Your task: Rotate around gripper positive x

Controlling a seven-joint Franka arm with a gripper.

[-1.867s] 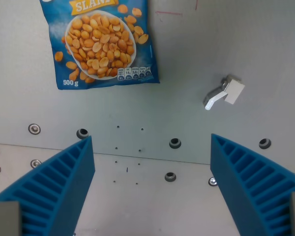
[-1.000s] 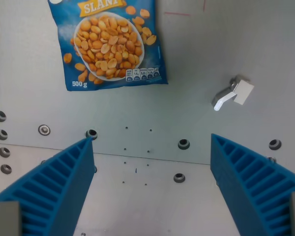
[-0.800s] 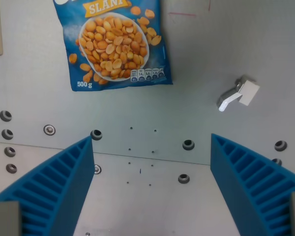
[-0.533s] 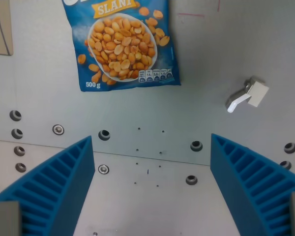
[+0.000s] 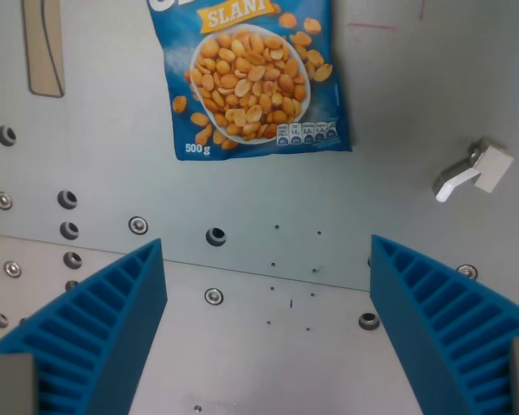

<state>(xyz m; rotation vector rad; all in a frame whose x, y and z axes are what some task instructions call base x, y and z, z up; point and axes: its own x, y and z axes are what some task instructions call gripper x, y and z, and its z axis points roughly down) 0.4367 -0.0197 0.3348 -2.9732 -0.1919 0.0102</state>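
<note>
The gripper (image 5: 264, 333) is hanging above the grey metal table (image 5: 389, 95) with its two blue ribbed fingers (image 5: 95, 333) standing wide apart and holding nothing, so the commanded rotation concerns the gripper itself rather than any object. The peanut bag (image 5: 251, 73) is lying flat ahead of the fingers, toward the top of the wrist view and left of centre, well apart from them. A small white bracket (image 5: 474, 169) is lying at the wrist view's right. Compared with the earlier frames, the whole scene is shifting rightward and slightly down, which indicates camera motion; a beige strip (image 5: 43, 47) is now appearing at upper left.
</note>
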